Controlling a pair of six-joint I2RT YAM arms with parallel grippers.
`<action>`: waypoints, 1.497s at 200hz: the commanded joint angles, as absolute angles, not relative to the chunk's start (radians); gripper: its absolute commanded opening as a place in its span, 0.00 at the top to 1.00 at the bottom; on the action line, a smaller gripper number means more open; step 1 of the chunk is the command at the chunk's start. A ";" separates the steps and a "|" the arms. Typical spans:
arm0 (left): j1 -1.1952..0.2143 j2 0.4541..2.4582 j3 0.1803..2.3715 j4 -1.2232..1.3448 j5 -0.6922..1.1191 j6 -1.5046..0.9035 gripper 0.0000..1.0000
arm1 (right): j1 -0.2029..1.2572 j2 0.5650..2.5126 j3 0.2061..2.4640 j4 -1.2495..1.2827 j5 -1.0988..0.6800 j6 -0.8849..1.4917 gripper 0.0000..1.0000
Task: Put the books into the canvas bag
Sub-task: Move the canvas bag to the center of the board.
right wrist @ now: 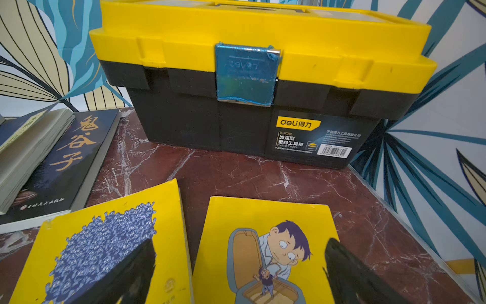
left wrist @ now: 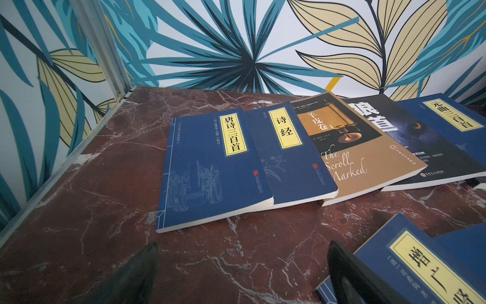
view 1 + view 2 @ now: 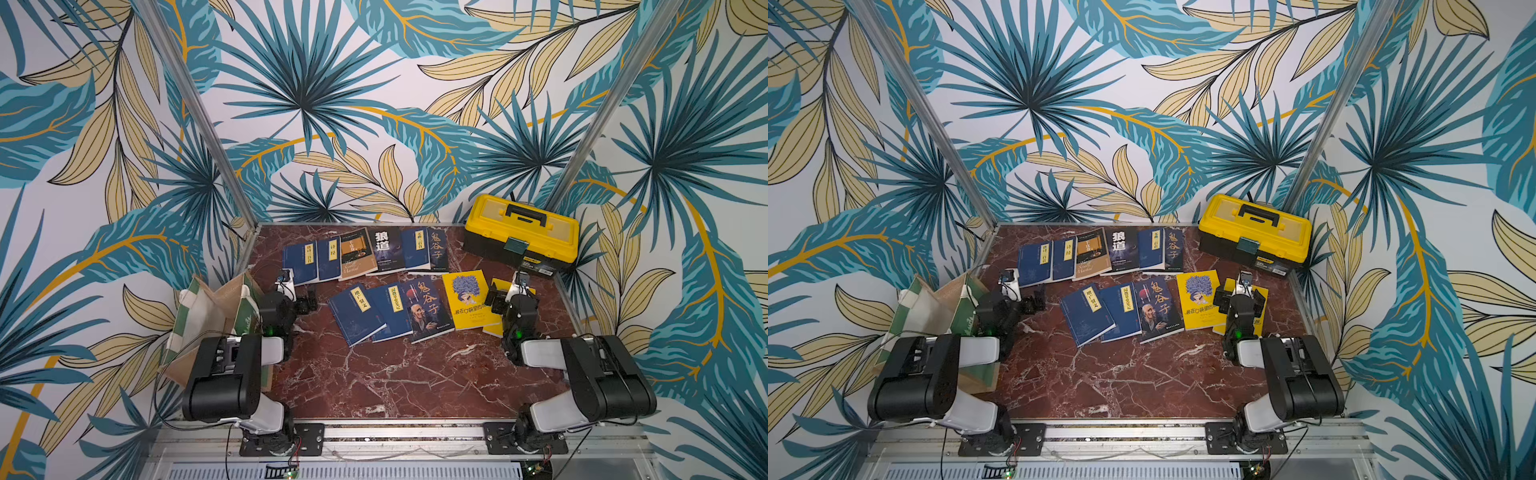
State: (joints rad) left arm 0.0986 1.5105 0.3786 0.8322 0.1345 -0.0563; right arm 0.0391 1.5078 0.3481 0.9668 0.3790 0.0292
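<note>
Several books lie flat on the red marble table (image 3: 395, 374) in two rows: a back row (image 3: 365, 253) (image 3: 1100, 253) and a front row (image 3: 395, 311) (image 3: 1125, 311). The tan canvas bag (image 3: 208, 311) (image 3: 934, 307) stands open at the table's left edge. My left gripper (image 3: 308, 300) (image 2: 242, 246) is open over bare marble, between a navy book (image 2: 210, 168) and another navy book (image 2: 420, 263). My right gripper (image 3: 512, 297) (image 1: 240, 242) is open just above a yellow book with a cartoon boy (image 1: 263, 215). Neither gripper holds anything.
A yellow-and-black toolbox (image 3: 521, 232) (image 1: 249, 79) sits shut at the back right corner, just beyond the yellow books. A second yellow book (image 1: 105, 237) lies beside the right gripper. Metal frame posts and patterned walls close in the table on three sides.
</note>
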 commanded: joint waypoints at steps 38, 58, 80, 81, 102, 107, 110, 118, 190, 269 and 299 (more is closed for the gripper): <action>0.093 1.516 0.404 0.826 0.130 -0.047 0.00 | 0.035 1.508 0.351 0.973 0.374 0.033 0.00; 0.091 1.516 0.405 0.827 0.128 -0.047 0.01 | 0.035 1.508 0.351 0.971 0.374 0.033 0.00; 0.092 1.516 0.405 0.827 0.129 -0.048 0.00 | 0.035 1.508 0.350 0.971 0.374 0.033 0.00; 0.092 1.516 0.405 0.827 0.128 -0.047 0.00 | 0.035 1.508 0.350 0.971 0.374 0.032 0.00; 0.092 1.516 0.406 0.825 0.126 -0.047 0.00 | 0.035 1.508 0.350 0.972 0.375 0.033 0.00; 0.092 1.517 0.405 0.825 0.126 -0.047 0.01 | 0.035 1.508 0.350 0.971 0.375 0.034 0.00; 0.091 1.517 0.405 0.825 0.126 -0.047 0.00 | 0.034 1.508 0.350 0.970 0.374 0.033 0.00; 0.091 1.516 0.405 0.825 0.127 -0.047 0.00 | 0.035 1.508 0.350 0.973 0.375 0.033 0.00; 0.092 1.516 0.405 0.825 0.126 -0.047 0.00 | 0.037 1.510 0.348 0.979 0.368 0.025 0.00; 0.092 1.517 0.405 0.825 0.127 -0.046 0.00 | 0.034 1.509 0.349 0.975 0.368 0.029 0.00; 0.089 1.512 0.405 0.825 0.131 -0.043 0.00 | 0.035 1.506 0.329 1.008 0.372 0.029 0.00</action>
State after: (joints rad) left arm 0.0963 1.5105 0.3786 0.8303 0.1333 -0.0559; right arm 0.0391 1.5078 0.3481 0.9676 0.3721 0.0292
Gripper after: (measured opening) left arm 0.995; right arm 0.994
